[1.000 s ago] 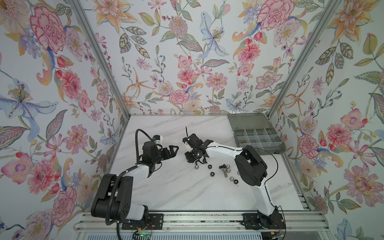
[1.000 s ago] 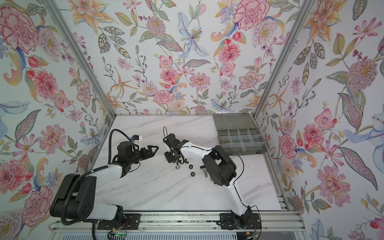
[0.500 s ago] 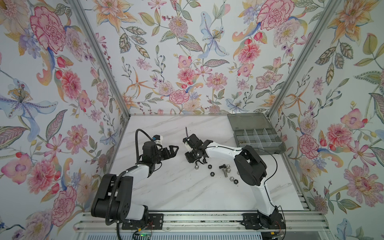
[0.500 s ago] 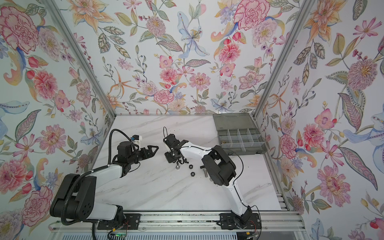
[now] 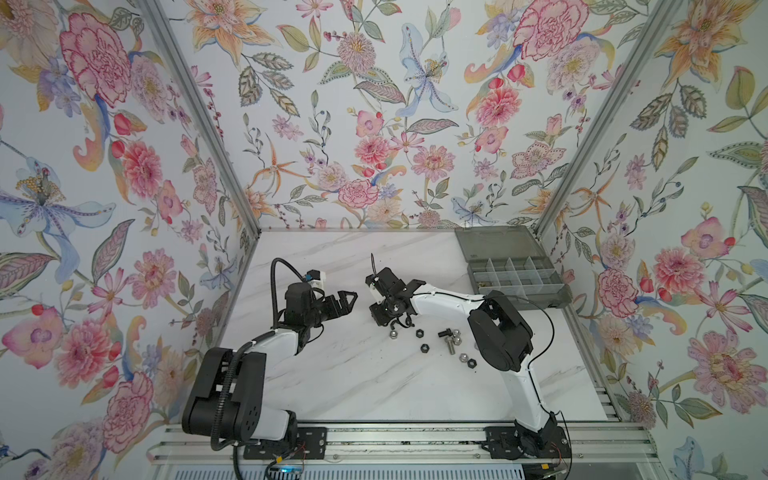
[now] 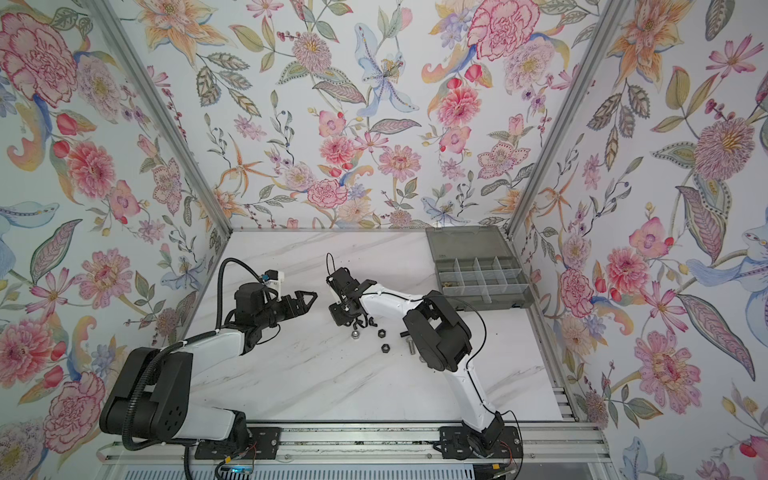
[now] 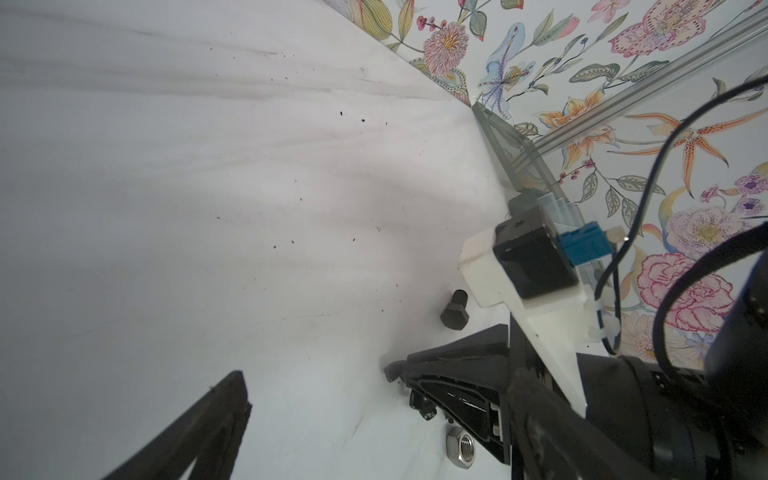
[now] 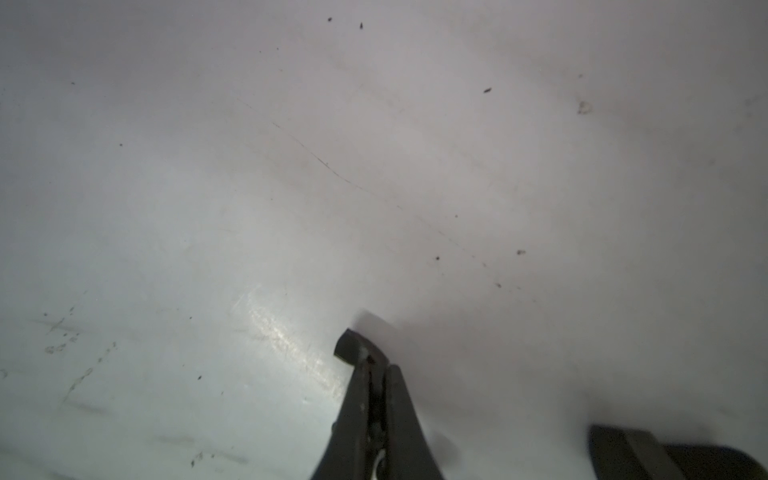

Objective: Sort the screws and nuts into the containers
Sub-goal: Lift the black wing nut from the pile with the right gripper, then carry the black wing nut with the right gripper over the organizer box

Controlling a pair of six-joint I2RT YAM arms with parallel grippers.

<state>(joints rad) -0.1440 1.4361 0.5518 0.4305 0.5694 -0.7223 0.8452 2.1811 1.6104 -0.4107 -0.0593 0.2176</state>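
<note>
Loose screws (image 5: 444,333) and nuts (image 5: 419,333) being shown on the marble desk (image 5: 332,386); organiser box (image 5: 548,293) being shown open at the far right corner.

Both kinds are being shown scattered right of the desk's middle, beside the right arm's elbow (image 5: 500,332) and well apart from the box. One black and one silver screw are lying just beside each other, with black hex and shiny silver nuts around them. The box's cells (image 5: 500,266) are being parted by thin walls, its lid (image 5: 494,243) laid flat toward the far edge. The right gripper (image 5: 401,322) is being held low, just beside the silver nut (image 5: 391,333) nearest the left edge, jaws pressed together; whether anything is being pinched cannot be told. The left gripper (image 5: 351,302) is being held left of the desk's middle, jaws apart, pointed toward the right gripper.
</note>
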